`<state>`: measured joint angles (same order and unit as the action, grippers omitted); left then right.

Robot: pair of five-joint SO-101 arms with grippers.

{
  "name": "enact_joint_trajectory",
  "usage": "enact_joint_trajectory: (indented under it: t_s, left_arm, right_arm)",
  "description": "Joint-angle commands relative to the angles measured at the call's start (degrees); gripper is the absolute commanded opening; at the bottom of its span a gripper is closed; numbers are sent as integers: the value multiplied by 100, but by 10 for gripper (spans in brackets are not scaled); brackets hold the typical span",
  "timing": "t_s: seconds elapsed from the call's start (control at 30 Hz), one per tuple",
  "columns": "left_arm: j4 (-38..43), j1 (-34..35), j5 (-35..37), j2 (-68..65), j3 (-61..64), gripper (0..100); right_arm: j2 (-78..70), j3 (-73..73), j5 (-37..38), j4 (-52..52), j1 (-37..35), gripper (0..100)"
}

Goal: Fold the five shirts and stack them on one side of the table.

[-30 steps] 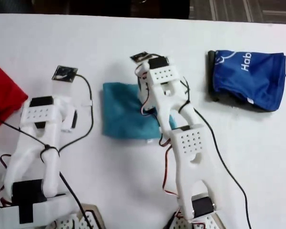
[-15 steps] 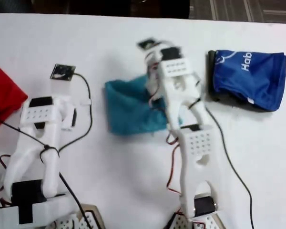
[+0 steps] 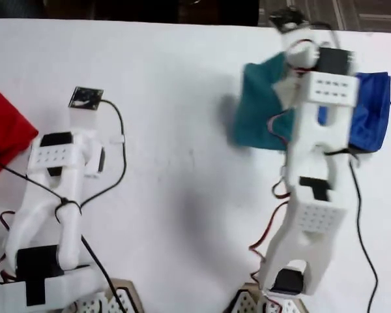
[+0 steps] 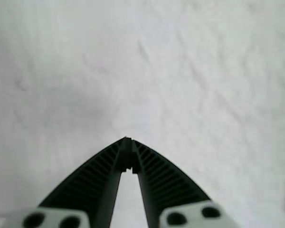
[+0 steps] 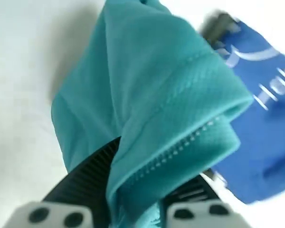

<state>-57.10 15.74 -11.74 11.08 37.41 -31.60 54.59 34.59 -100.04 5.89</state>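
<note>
Right claw (image 5: 135, 166), teal shirt (image 5: 147, 90), white table (image 3: 169, 85)

Bunched teal shirt (image 3: 255, 116) hangs beside the folded blue shirt (image 3: 375, 112).

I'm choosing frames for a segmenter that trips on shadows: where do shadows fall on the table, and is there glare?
High view: a soft grey shadow spreads on the table beside the hanging teal shirt; no glare. Right wrist view: a darker shadow hugs that shirt's edge. Left wrist view: a faint dim patch ahead of the left gripper, otherwise even light.
</note>
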Motion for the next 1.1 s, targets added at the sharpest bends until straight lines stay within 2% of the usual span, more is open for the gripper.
enact_joint_trajectory:
  t_s: [0.0, 0.2, 0.37, 0.7, 0.9, 1.07]
  left_arm:
    - [105, 9, 62, 220, -31, 28]
    - [105, 9, 62, 220, -31, 28]
    - [105, 9, 62, 220, -31, 28]
    - [105, 9, 62, 220, -31, 28]
    - [105, 9, 62, 220, -22, 28]
    - [79, 9, 62, 220, -22, 28]
  right_arm:
    - [365, 299, 510, 40, 514, 18]
    - [330, 299, 1248, 752, 1323, 18]
    - [84, 299, 1363, 1622, 1807, 17]
    - [-1112, 308, 1380, 3029, 2088, 17]
    - [-1226, 308, 1371, 3090, 2044, 17]
    - [-1464, 299, 1354, 4092, 2167, 17]
